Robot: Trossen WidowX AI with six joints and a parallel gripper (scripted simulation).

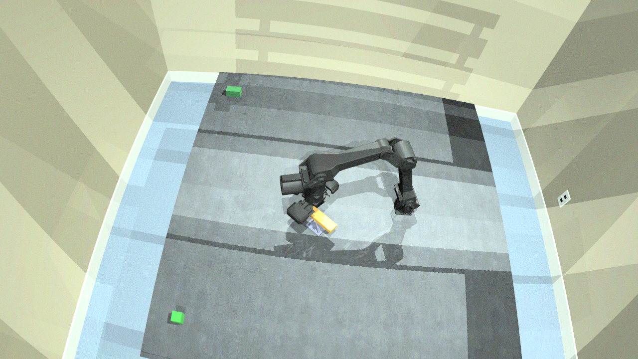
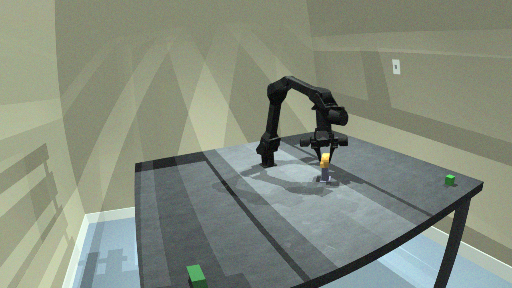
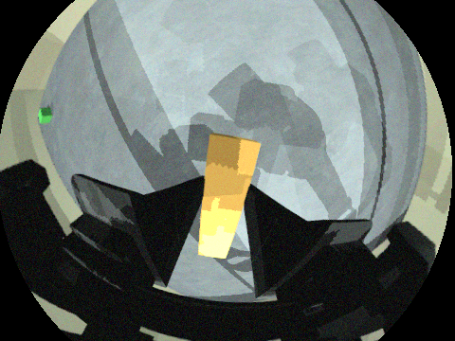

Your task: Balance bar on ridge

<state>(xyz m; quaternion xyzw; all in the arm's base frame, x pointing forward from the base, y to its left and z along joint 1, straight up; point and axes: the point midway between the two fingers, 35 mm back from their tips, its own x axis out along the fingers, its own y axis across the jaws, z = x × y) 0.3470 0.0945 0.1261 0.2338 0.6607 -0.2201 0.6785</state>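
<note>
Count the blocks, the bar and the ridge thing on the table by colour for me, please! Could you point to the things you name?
Green: 2, the blocks (image 1: 233, 91) (image 1: 177, 317) (image 2: 449, 180) (image 2: 196, 273) (image 3: 45, 116) near the table's edges
Orange-yellow: 1, the bar (image 1: 324, 221) (image 2: 324, 161) (image 3: 224, 189) held in the gripper (image 1: 312, 209) (image 2: 325, 161) (image 3: 226, 185)
Pale purple: 1, the ridge (image 1: 314, 227) (image 2: 325, 174) under the bar
Total: 4

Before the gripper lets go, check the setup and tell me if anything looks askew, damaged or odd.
Nothing stands out as damaged or knocked over. The gripper is shut on the orange bar, above the pale ridge. Whether the bar already touches the ridge, I cannot tell.
</note>
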